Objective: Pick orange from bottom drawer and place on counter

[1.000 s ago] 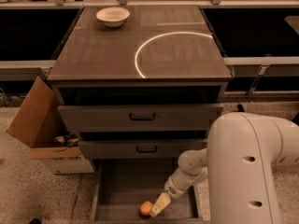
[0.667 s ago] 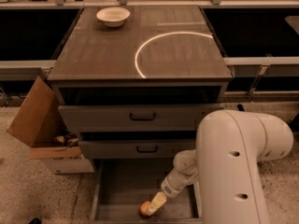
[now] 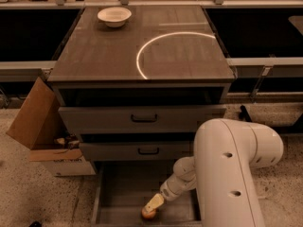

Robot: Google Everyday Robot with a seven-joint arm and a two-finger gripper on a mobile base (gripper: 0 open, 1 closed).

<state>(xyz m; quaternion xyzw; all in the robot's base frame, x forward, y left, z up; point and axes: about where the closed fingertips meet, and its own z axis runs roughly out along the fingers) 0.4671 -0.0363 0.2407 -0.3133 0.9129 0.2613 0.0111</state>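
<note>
Finding the small round smooth-skinned orange fruit lying on the flat floor of the pulled-out lowest grey metal drawer, about midway across and close to its front edge. Seeing the pale cream gripper reaching down into that drawer from the right, its tip touching or just above the top of the orange fruit. Not managing to tell whether it is spread or closing round the fruit.

Judging the orange fruit to be light and firm with a little give. Expecting it to roll on bare metal if nudged. Favouring a hold across its widest part, on opposite sides, squeezing gently.

Losing the drawer's front to the bottom edge of the view. Losing the drawer's right side behind the bulky white robot arm.

Noticing the glossy brown-grey tabletop of the cabinet, well above, carrying a shallow white bowl at its far left. Failing to make out the contents of the brown cardboard box standing left of the cabinet.
</note>
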